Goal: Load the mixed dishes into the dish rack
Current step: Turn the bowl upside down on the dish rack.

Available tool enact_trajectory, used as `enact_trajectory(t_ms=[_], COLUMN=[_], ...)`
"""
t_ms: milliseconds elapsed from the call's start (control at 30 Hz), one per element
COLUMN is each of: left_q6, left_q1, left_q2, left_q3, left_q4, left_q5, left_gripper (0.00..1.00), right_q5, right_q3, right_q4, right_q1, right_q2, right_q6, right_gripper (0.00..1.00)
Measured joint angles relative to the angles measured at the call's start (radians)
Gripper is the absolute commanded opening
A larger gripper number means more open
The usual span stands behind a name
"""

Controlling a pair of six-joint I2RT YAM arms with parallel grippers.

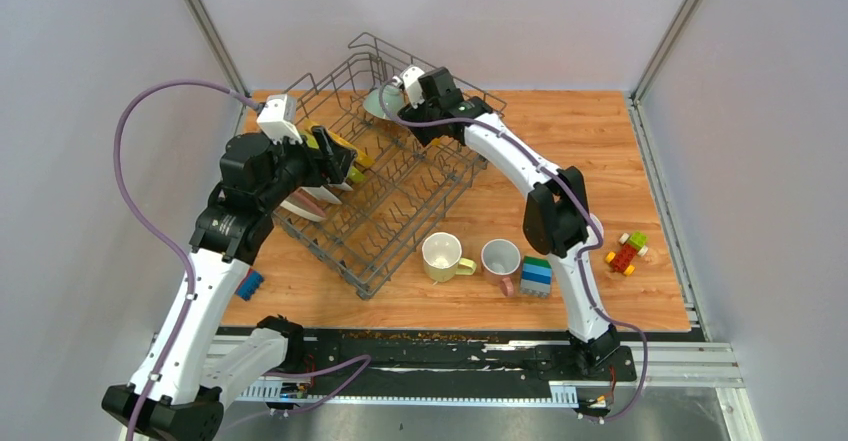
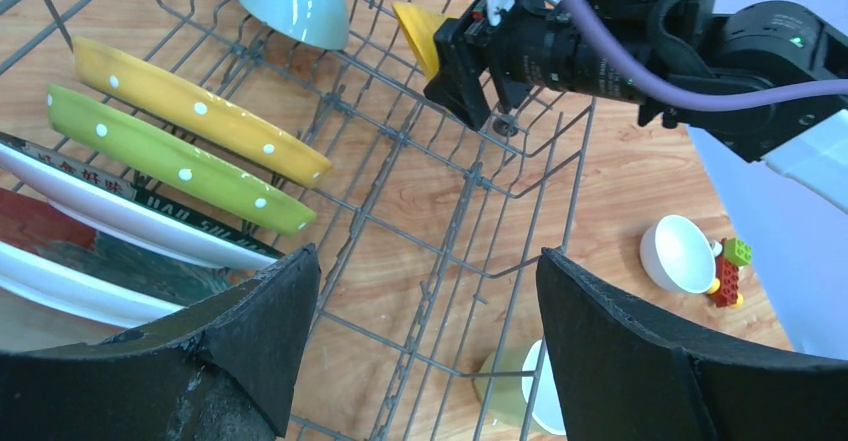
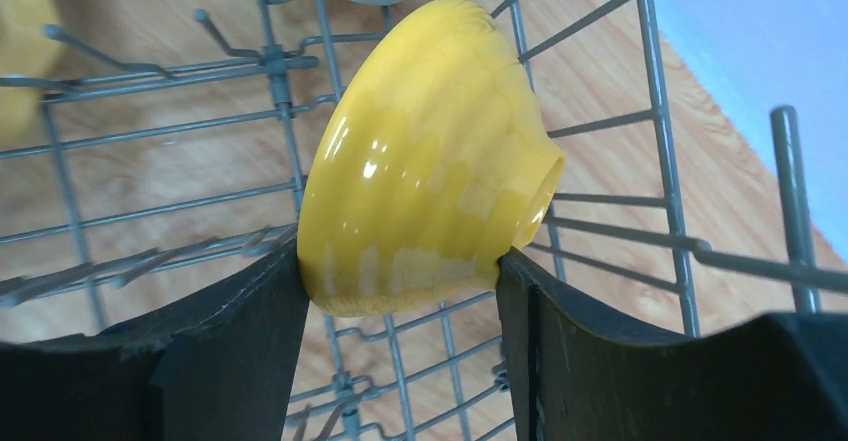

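The dish rack (image 1: 400, 196) stands at the middle back of the table. My right gripper (image 3: 398, 254) is shut on a yellow-orange bowl (image 3: 430, 161), held on its side over the rack's far end, next to a pale green bowl (image 2: 295, 1). Over the rack's left side, my left gripper (image 2: 428, 253) is open with nothing between its fingers. Beside it, a yellow dotted plate (image 2: 200, 111), a green dotted plate (image 2: 180, 161) and a patterned-rim plate (image 2: 120, 216) stand on edge in the tines. A pale yellow mug (image 1: 443, 256) and a white pink-handled mug (image 1: 502, 259) sit on the table.
Stacked green-blue toy blocks (image 1: 536, 276) stand right of the mugs. A red-green block toy (image 1: 626, 252) lies at the right, beside a small white cup (image 2: 680, 253). A blue block (image 1: 249, 284) lies at the left front edge.
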Motion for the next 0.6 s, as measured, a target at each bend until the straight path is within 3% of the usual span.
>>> enact_trajectory(t_ms=[200, 500, 600], left_q6=[0.000, 0.000, 0.000], left_q1=[0.000, 0.000, 0.000], left_q2=[0.002, 0.015, 0.023], left_q3=[-0.011, -0.011, -0.011], left_q4=[-0.001, -0.001, -0.001], left_q5=[0.001, 0.010, 0.013], left_gripper=[0.86, 0.86, 0.86], right_q5=[0.105, 0.121, 0.119], right_q3=[0.009, 0.021, 0.027], right_q4=[0.033, 0.071, 0.082], right_q1=[0.021, 0.024, 0.025], right_q2=[0.051, 0.082, 0.093], right_q6=[-0.104, -0.142, -0.153], right_gripper=[0.27, 0.36, 0.47])
